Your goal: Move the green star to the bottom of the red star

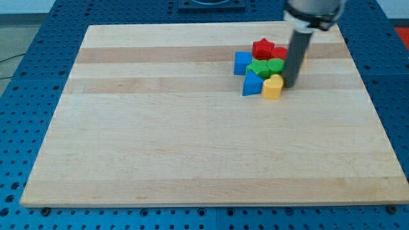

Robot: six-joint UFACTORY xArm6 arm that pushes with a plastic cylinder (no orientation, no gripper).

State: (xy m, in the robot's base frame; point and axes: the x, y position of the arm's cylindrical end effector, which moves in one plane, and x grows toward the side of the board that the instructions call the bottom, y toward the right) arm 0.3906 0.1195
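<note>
Green star (259, 68) packed in the cluster at two o'clock on the wooden table (192, 147), touching the red star (262, 48) from six o'clock. Blue cube (242, 62) at nine o'clock of it, blue triangular block (252, 84) and yellow block (272, 87) below. Tool a bare rod without jaws, holding nothing, my tip (289, 86) just at three o'clock of the yellow block.

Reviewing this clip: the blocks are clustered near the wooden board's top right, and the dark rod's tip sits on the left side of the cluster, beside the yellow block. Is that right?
Not quite. The camera view shows my tip on the view's right side of the cluster, not the left. The rest holds: it is beside the yellow block, and the blocks, including the red star and green star, are clustered near the top right of the wooden board.
</note>
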